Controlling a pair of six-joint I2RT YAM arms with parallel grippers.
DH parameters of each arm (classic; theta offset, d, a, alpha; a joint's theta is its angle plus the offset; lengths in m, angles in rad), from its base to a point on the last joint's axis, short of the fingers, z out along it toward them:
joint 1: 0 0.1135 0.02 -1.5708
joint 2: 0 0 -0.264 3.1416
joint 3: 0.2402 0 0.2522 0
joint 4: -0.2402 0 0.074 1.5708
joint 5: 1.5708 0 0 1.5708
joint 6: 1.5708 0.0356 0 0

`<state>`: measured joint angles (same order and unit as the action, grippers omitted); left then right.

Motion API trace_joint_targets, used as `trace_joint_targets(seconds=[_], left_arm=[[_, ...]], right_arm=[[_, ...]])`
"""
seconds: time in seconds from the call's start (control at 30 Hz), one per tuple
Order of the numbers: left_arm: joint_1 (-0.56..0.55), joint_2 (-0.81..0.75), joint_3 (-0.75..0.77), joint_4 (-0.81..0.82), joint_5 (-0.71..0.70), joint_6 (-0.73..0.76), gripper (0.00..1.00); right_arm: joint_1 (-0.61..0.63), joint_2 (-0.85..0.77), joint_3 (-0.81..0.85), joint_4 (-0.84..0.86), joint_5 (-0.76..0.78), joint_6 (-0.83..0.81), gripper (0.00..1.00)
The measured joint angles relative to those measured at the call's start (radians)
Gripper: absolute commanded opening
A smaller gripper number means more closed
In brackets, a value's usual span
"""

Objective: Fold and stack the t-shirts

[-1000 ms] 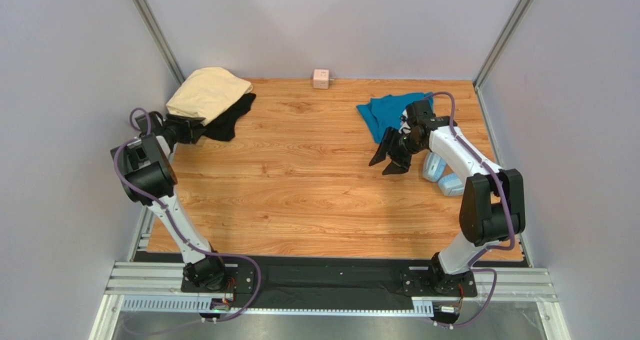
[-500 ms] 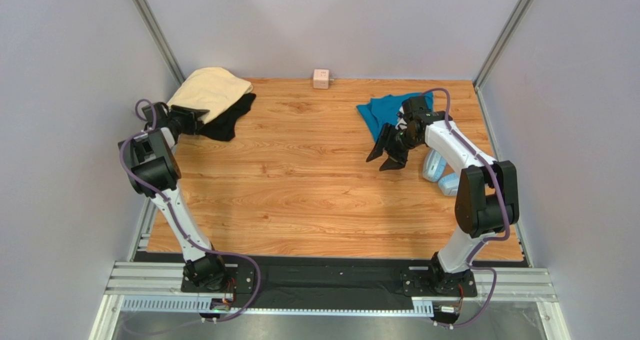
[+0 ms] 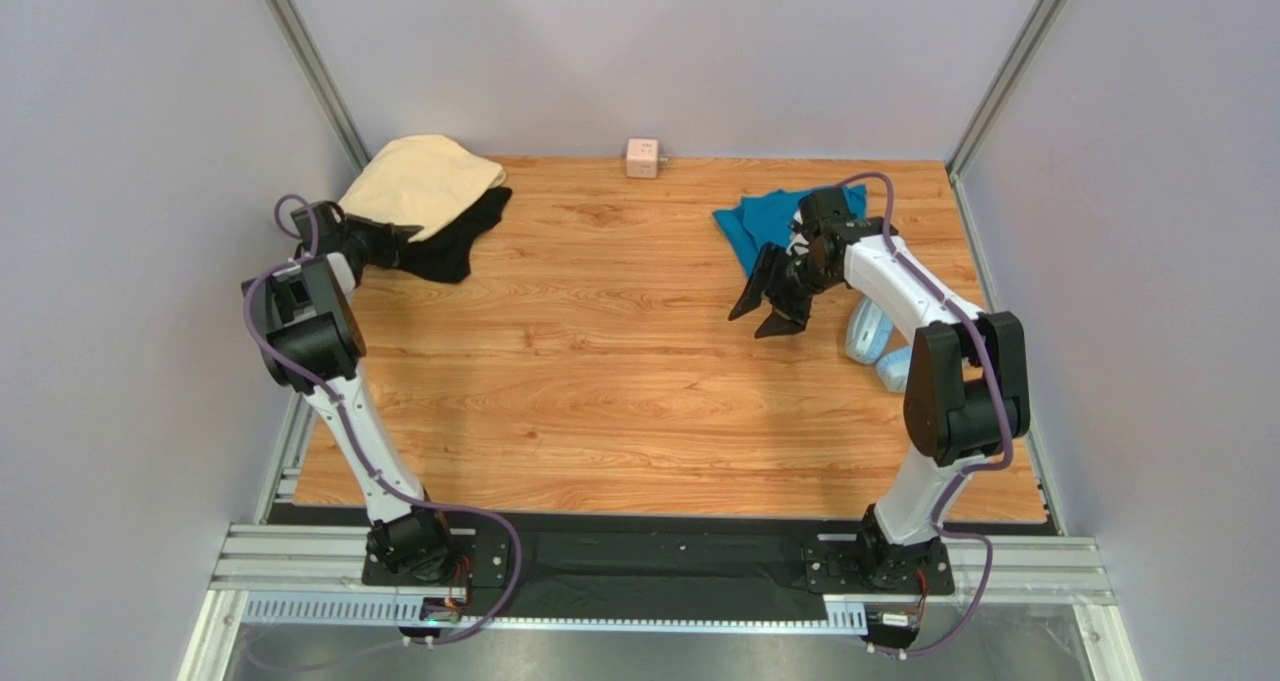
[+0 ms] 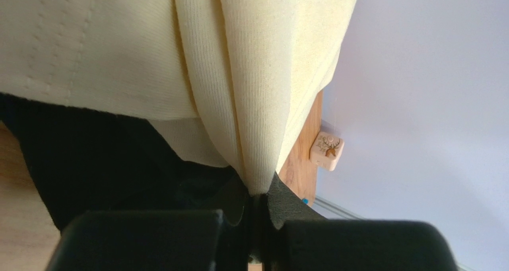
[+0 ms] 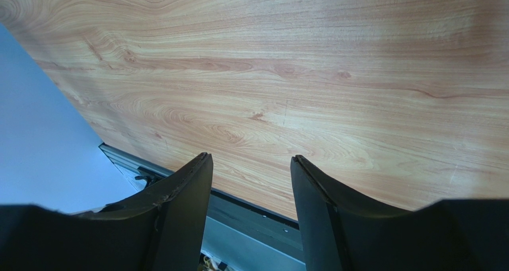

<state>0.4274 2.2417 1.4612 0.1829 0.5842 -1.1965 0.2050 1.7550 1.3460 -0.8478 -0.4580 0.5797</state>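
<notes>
**A:** Why is the left gripper (image 4: 258, 210) pushed so far into the back-left corner?

**B:** That is where the cream-yellow shirt (image 3: 418, 179) lies, heaped on top of the black shirt (image 3: 458, 243). The jaws are clenched on a fold at the cream shirt's near edge. In the wrist view the cloth gathers into pleats that run down into the pinch.

**A:** Only the cream one?

**B:** Hard to say. Black cloth sits right against the fingers, which are black too, so I can't tell whether some of it is caught as well.

**A:** Why grip an edge?

**B:** My guess is that the top shirt has to come off the heap onto bare table (image 3: 601, 381) before it can be spread out. A grip on the edge lets it peel away from the shirt below.

**A:** And the right gripper (image 3: 766, 303)?

**B:** It is released, with its jaws apart and nothing but wood grain between them. It hovers over the table just in front of the teal shirt (image 3: 759, 219), which lies crumpled at the back right. It is probably placed to help once the cream shirt reaches the middle, or to start on the teal one.

**A:** Is anything in its way?

**B:** The headphones (image 3: 879, 344) lie beside that arm near the right edge, and the pink cube (image 3: 643, 158) sits by the back wall. Both are clear of the middle.

**A:** How far along is the task?

**B:** It looks barely begun. No shirt is folded and there is no stack.
</notes>
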Motion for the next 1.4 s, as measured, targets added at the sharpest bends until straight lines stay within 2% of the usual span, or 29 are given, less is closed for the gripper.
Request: trace_joint_targets(seconds=[0.23,0.43,0.87,1.1,1.17,1.27,1.4], left_arm=[[-0.029,-0.109,-0.049,0.003,-0.020,0.049,0.00],[-0.131,-0.180,-0.124,0.180,-0.007,0.017,0.00],[-0.475,-0.227,-0.259,0.309,0.076,-0.033,0.00],[-0.768,-0.387,-0.379,0.303,0.208,-0.035,0.00],[-0.839,-0.438,-0.422,0.275,0.258,-0.032,0.00],[-0.883,-0.483,-0.436,0.154,0.329,0.000,0.00],[-0.871,-0.530,-0.402,-0.164,0.367,0.142,0.00]], right_arm=[[0.023,0.011,0.006,0.003,-0.002,0.000,0.56],[0.041,0.011,0.006,0.018,-0.008,0.000,0.56],[0.045,-0.048,-0.068,0.034,-0.006,-0.010,0.57],[0.035,-0.079,-0.087,0.046,0.007,-0.023,0.58],[0.021,-0.079,-0.087,0.052,0.008,-0.027,0.58],[-0.008,-0.079,-0.080,0.056,0.012,-0.031,0.58],[-0.038,-0.074,-0.046,0.070,0.016,-0.031,0.58]])
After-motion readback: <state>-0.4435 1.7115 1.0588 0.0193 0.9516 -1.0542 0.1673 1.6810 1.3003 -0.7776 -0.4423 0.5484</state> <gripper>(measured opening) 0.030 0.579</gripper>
